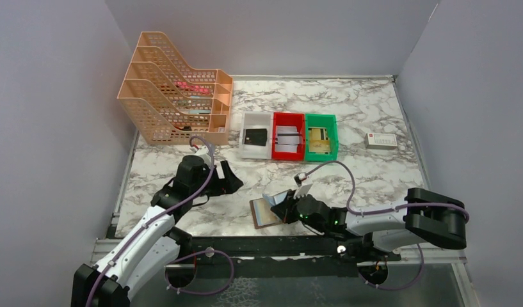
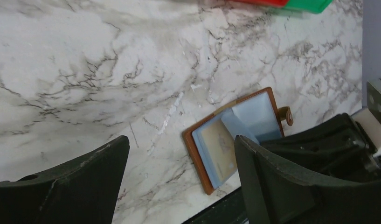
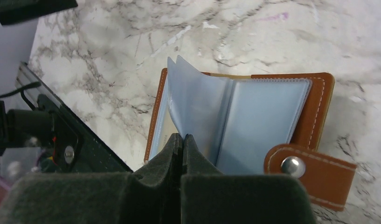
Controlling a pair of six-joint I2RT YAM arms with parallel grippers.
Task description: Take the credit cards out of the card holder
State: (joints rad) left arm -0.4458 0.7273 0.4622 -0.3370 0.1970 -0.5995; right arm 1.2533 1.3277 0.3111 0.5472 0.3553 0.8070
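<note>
Card holder (image 2: pixel 253 116) lies open (beside table (image 2: pixel 86 70) edge).

We find the card holder (image 1: pixel 265 214) lying at the table's (image 1: pixel 354 102) near edge, about midway along it. Behind it, toward the middle of the table, three bins (image 1: pixel 288 155) stand side by side in a row, with cards (image 1: pixel 255 135) in them. The file rack (image 1: pixel 175 89) stands in the far left corner, just left of the bins; a small box (image 1: pixel 381 141) lies near the right edge

Behind the right tool (image 3: pixel 182 137), the near edge of the card holder (image 3: pixel 272 112) is hidden (its contents blurry); beyond the left tool (image 2: pixel 180 140), bins (image 2: pixel 309 4) are cropped.
</note>
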